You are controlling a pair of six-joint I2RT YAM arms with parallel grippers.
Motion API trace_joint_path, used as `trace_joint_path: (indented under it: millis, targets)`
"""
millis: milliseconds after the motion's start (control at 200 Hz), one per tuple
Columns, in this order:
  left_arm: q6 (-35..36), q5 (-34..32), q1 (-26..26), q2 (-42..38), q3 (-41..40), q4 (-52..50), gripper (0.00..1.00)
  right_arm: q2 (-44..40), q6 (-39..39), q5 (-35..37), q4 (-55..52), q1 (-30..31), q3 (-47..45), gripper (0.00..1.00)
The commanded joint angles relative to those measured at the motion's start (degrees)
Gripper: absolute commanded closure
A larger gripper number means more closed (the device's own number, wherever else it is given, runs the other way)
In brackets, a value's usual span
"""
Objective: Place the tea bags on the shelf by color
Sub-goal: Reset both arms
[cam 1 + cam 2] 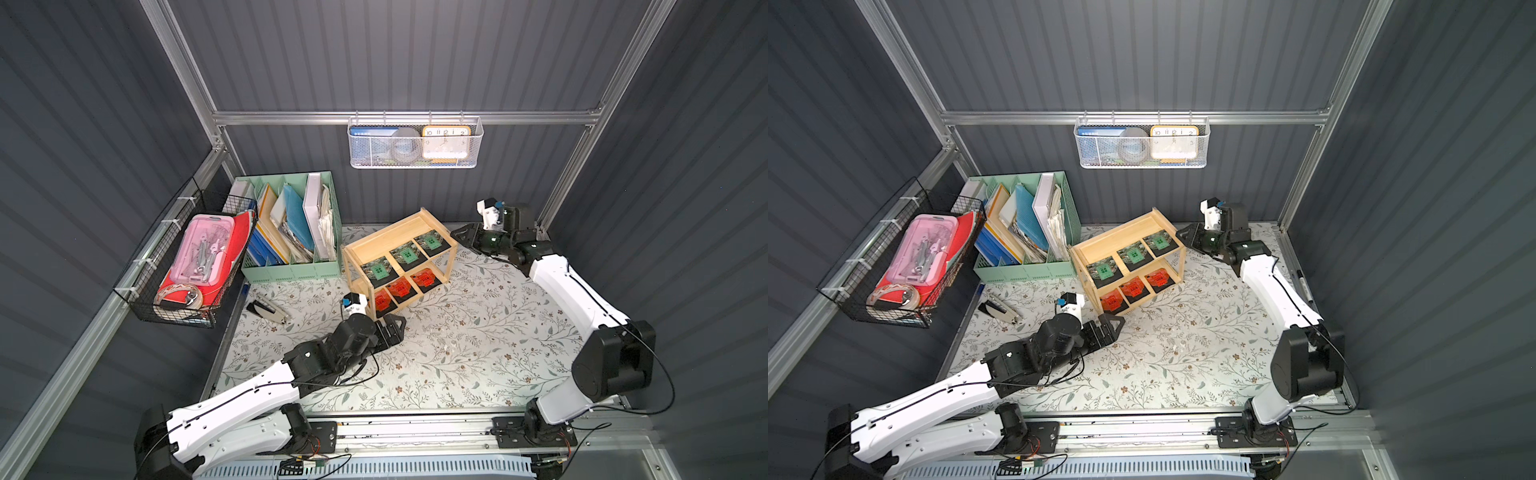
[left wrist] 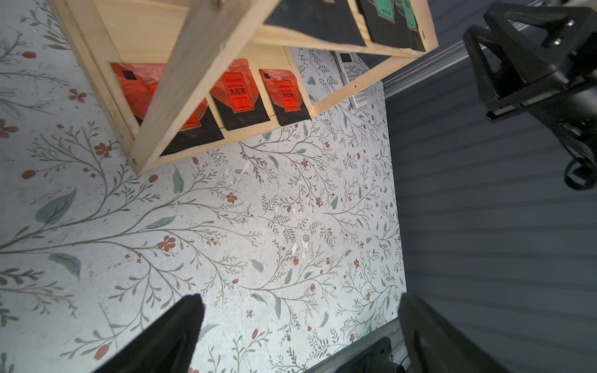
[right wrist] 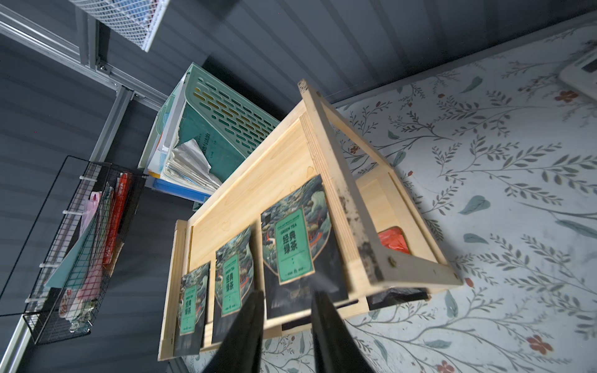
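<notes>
The light wooden shelf (image 1: pixel 386 237) (image 1: pixel 1117 235) stands at the back middle of the flowered mat. Three green-labelled tea bags (image 1: pixel 404 254) (image 3: pixel 292 245) lie in a row on its upper tier. On the lower tier lie three orange-red tea bags (image 1: pixel 400 287) (image 2: pixel 237 92). My left gripper (image 1: pixel 401 329) (image 2: pixel 300 298) hovers over the mat just in front of the shelf's near left corner, open and empty. My right gripper (image 1: pixel 455 233) (image 3: pixel 288 295) is at the shelf's right end, level with the upper tier. Its fingers stand a little apart with nothing between them.
A mint-green file organizer (image 1: pixel 291 232) stands left of the shelf, with a black wire basket (image 1: pixel 187 266) on the left wall. A white mesh basket (image 1: pixel 415 143) hangs on the back rail. A stapler (image 1: pixel 268 309) lies at the mat's left edge, and a white keypad device (image 2: pixel 352 80) lies right of the shelf.
</notes>
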Motion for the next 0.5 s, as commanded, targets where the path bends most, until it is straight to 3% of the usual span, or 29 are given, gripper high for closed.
trace_joint_path:
  millis: [0,130,250,495]
  targets:
    - [-0.3,-2.0,-0.1,-2.3,-0.8,-3.8,0.00,-4.3,-2.7,1.3,-4.5,-0.4,-3.2,0.65]
    - [-0.8,-4.0,-0.1,-5.2,-1.2,-6.4,0.00,-10.0,-4.1,2.5,-7.7,-0.6,-7.6,0.54]
    - [-2.4,-7.8,-0.2,-6.9,-1.3,-10.1,0.00,-15.1,-4.6,3.5,-9.9,-0.6,-12.3,0.02]
    - [-2.5,-13.4,-0.1,-8.1,-0.5,-14.6,0.00,-26.4,-6.5,4.8,-15.4,-0.6,-21.0,0.01]
